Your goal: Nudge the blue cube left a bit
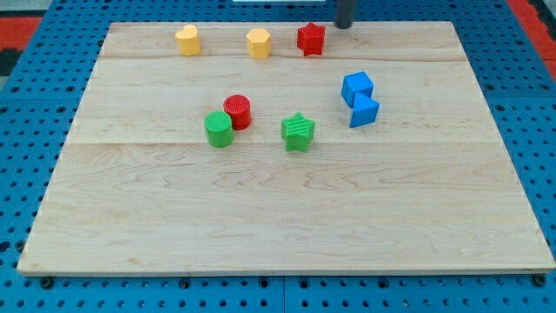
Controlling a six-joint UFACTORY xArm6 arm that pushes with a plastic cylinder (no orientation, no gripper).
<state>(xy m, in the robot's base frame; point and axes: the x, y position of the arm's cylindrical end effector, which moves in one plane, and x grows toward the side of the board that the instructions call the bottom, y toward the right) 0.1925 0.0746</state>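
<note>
Hand there is none on this arm, so nothing opens, closes or grips; the dark rod comes down from the view's top edge and my tip [345,25] sits at the far rim of the tabletop [278,217], touching no block. Nearest to it is the red star-shaped block [311,39], just to the tip's left and slightly lower in the view, apart from the tip. Further left along the same top row stand two yellow blocks, one a faceted, roughly hexagonal piece [259,43] and the other a rounded, heart-like piece [188,40], each separate from its neighbour. Below the tip, well apart from it toward the middle right of the board, is the blue cube [357,89], and a second blue block [364,111] sits against its lower right side, the two touching or very nearly so. To the left of that blue pair and a little lower lies the green star [298,131], standing alone. Further left again, the red cylinder [237,112] and the green cylinder [219,129] are pressed together, the green one at the red one's lower left. Around the pale wooden board, a blue perforated surface [26,130] shows on all sides.
</note>
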